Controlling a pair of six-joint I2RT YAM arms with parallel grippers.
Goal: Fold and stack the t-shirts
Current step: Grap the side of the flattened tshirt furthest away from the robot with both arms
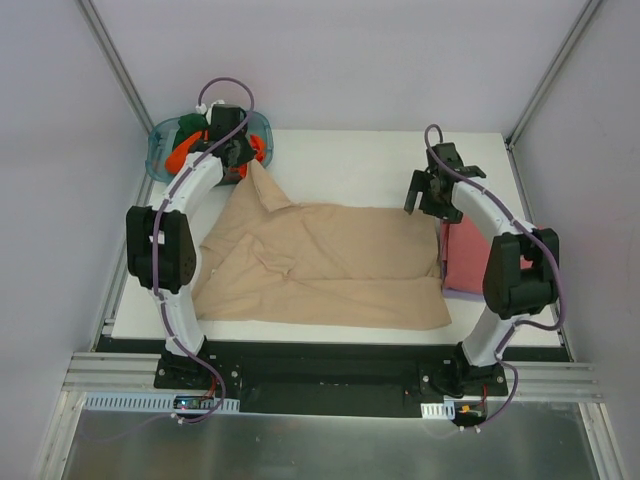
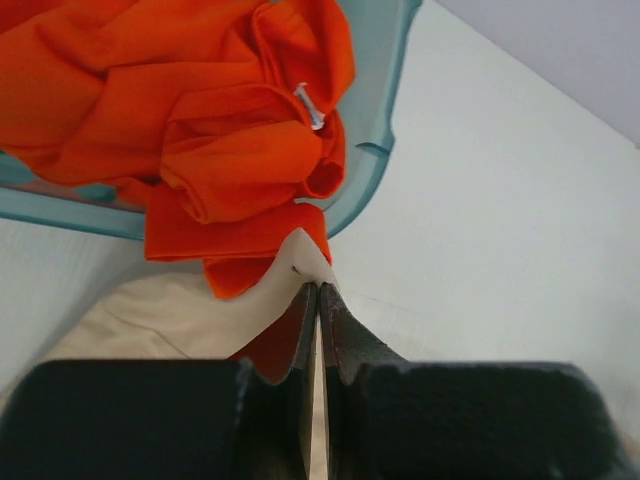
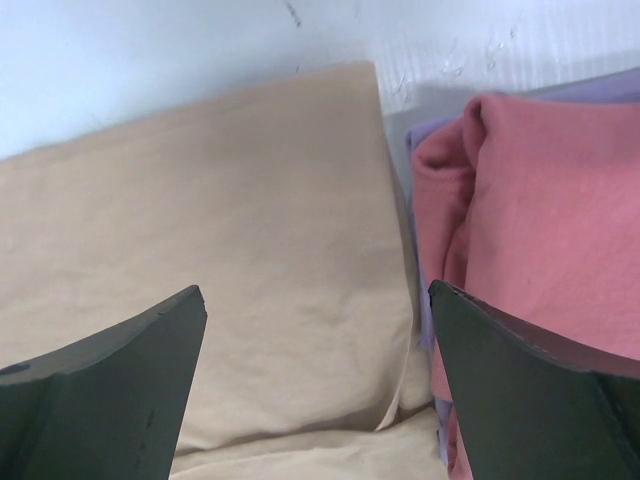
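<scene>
gripping the tan t-shirt (image 1: 320,265) corner, left gripper (image 2: 317,290) is clenched; right gripper (image 3: 316,290) gapes above.

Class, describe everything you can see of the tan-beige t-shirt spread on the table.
The tan-beige t-shirt is soft, matte, cotton-looking cloth, spread mostly flat but wrinkled across the white table. Its far-left corner is drawn up into a peak, pinched in the shut left gripper beside the teal tub holding an orange shirt. Its right edge lies beside a folded dusty red shirt. The open right gripper hovers over that edge without touching.
</scene>
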